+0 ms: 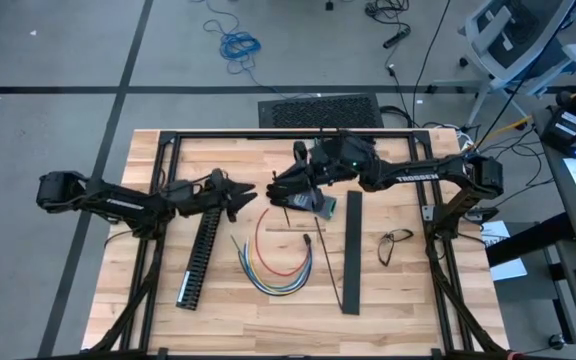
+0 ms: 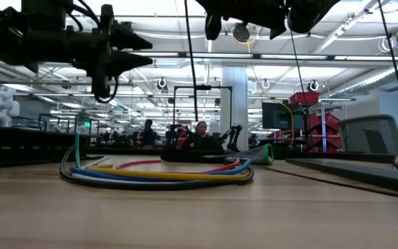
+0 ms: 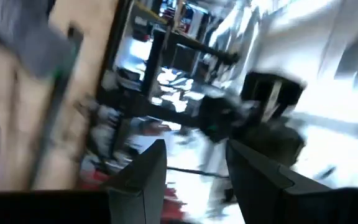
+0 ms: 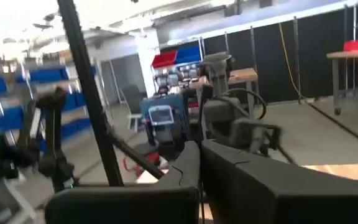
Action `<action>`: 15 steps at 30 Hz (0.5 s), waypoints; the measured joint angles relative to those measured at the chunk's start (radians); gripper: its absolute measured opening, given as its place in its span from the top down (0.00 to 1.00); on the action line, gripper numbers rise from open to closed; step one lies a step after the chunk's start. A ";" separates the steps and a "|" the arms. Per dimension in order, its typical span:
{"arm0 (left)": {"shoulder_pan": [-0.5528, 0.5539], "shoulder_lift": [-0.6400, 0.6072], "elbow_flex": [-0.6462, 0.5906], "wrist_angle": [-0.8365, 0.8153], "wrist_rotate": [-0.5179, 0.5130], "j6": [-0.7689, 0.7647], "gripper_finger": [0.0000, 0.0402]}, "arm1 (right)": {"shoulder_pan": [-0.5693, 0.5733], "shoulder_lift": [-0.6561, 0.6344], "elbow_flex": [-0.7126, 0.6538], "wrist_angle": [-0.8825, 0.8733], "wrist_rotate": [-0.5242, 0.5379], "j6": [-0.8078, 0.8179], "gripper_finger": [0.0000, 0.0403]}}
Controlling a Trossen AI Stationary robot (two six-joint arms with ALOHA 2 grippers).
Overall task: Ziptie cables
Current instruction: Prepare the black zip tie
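A pale wooden surface (image 1: 148, 300) inside a black frame carries the work, with an open workshop of shelving and benches behind it. The right pincer (image 1: 276, 190) is raised above the middle of the far half, its fingers (image 4: 185, 171) pressed flat together; a thin black strip, probably the ziptie (image 2: 191, 62), hangs down from around it in the low view, though whether it is actually pinched there cannot be told. The left pincer (image 1: 251, 189) hovers just across from it, tips pointing toward the right one, the two nearly meeting; its fingers (image 3: 145, 171) stand partly apart, and nothing can be seen between them. Outward from the two, the cables (image 1: 273, 262) lie flat on the surface toward the near edge, almost directly beneath and a little nearer than both tips. They form a U-shaped loop: the closed bend sits toward the near edge, and the long runs reach back toward the pincers, the red one curling furthest. The left arm is closer to them than the right. To the left of the loop lies the black slotted duct (image 1: 200, 255), to the right a flat black bar (image 1: 351, 252), and beyond that a pair of glasses (image 1: 395, 242).
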 joint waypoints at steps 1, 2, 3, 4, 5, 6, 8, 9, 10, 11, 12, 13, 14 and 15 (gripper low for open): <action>0.004 0.000 0.000 0.000 0.030 0.134 0.60 | -0.005 0.000 0.008 0.000 0.002 0.031 1.00; 0.007 0.000 0.000 0.000 0.071 0.279 0.60 | -0.009 0.000 0.017 0.000 0.003 0.054 1.00; 0.009 0.000 0.000 0.000 0.103 0.420 0.60 | -0.012 0.000 0.026 0.000 0.003 0.069 1.00; 0.008 0.000 0.000 0.000 0.132 0.562 0.60 | -0.014 0.000 0.036 0.001 0.003 0.083 1.00; 0.003 0.000 0.001 -0.001 0.158 0.702 0.60 | -0.014 0.000 0.046 0.001 0.004 0.103 1.00; -0.005 0.000 0.007 -0.008 0.178 0.840 0.60 | -0.014 0.000 0.055 0.001 0.004 0.124 1.00; -0.031 0.000 0.028 -0.034 0.199 1.098 0.60 | -0.013 0.000 0.065 0.002 0.003 0.162 1.00; -0.046 0.000 0.045 -0.057 0.202 1.214 0.60 | -0.013 0.000 0.068 0.001 0.003 0.185 1.00; -0.064 0.000 0.067 -0.087 0.202 1.340 0.60 | -0.013 0.000 0.071 0.001 0.002 0.208 1.00; -0.084 -0.001 0.094 -0.134 0.202 1.462 0.60 | -0.013 0.000 0.071 0.002 0.002 0.232 1.00; -0.105 -0.001 0.126 -0.195 0.200 1.588 0.60 | -0.013 0.000 0.071 0.005 0.002 0.256 1.00; -0.128 -0.003 0.161 -0.271 0.190 1.717 0.60 | -0.013 0.000 0.071 0.006 0.002 0.283 1.00; -0.151 -0.006 0.198 -0.360 0.172 1.835 0.60 | -0.013 0.000 0.071 0.006 0.002 0.312 1.00; -0.175 -0.007 0.242 -0.467 0.141 1.956 0.60 | -0.013 0.000 0.071 0.006 0.002 0.340 1.00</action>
